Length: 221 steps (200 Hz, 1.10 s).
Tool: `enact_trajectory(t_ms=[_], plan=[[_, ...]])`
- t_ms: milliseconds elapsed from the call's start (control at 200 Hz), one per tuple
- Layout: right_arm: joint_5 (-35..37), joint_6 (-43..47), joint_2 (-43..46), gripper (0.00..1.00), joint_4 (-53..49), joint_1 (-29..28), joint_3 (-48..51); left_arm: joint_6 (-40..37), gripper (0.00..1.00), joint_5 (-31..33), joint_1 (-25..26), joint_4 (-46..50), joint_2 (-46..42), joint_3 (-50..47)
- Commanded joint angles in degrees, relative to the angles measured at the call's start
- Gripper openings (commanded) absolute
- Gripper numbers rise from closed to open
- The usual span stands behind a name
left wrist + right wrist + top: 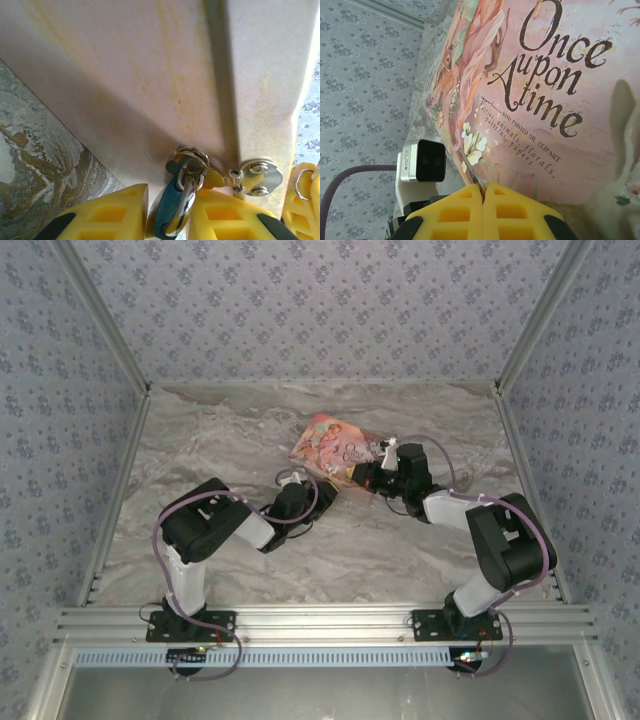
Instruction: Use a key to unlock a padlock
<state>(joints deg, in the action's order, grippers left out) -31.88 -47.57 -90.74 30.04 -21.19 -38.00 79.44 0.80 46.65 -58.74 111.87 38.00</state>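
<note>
- The left gripper (170,194) has its yellow fingers closed on the small blue-bodied padlock with a thin silvery shackle (166,216). The lock sits right between the fingertips and touches both of them.
- Just ahead of these fingertips, the shackle passes through a small metal ring (192,152) on the pale side of the pink illustrated cardboard box (545,125). A round silvery hasp plate (260,175) is fixed just to the right of the ring.
- The right gripper (483,186) has its fingers pressed together on a thin silvery blade — most likely the key (470,167). The blade sticks out past the fingertips, towards the printed face of the box.
- Done so far, as it seems: the padlock is steadied in one gripper and the key is gripped in the other.
- Left to do: the key is not at the padlock yet. It must be brought to the keyhole, pushed in and turned, so that the shackle comes free.
- The keyhole itself is hidden, so it cannot be told which way it faces — the approach may need care.
</note>
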Motion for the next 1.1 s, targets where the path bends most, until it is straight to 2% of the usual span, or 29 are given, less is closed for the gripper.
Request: enact_trajectory(t_ms=[0, 155, 335, 505, 819, 964, 1099], plan=[[0.55, 0.24, 0.24, 0.0, -3.24, -0.62, 1.74, 1.68, 0.23, 1.82, 0.37, 4.83, 1.85, 0.35], [0.51, 0.23, 0.3, 0.0, -3.19, -0.61, 1.61, 2.16, 0.23, 2.73, 0.55, 7.07, 1.32, 0.83], [0.44, 0.12, 0.37, 0.0, -3.15, -0.67, 1.61, 3.56, 0.28, 3.17, 0.88, 8.35, 1.24, 0.85], [0.42, 0.2, 0.36, 0.0, -2.97, -0.65, 1.61, 3.92, 0.27, 3.16, 0.96, 8.88, 1.33, 1.07], [0.33, 0.05, 0.35, 0.0, -2.88, -0.56, 1.66, 3.75, 0.2, 3.08, 1.05, 9.87, 1.24, 1.39], [0.26, 0.11, 1.25, 0.0, -2.9, -0.48, 1.92, 3.14, 0.12, 2.66, 0.94, 9.4, 0.86, 1.53], [-0.83, 0.37, 3.66, 0.0, -2.27, 0.46, 2.34, 0.16, 0.08, 1.12, 0.62, 11.9, -0.89, 2.75]])
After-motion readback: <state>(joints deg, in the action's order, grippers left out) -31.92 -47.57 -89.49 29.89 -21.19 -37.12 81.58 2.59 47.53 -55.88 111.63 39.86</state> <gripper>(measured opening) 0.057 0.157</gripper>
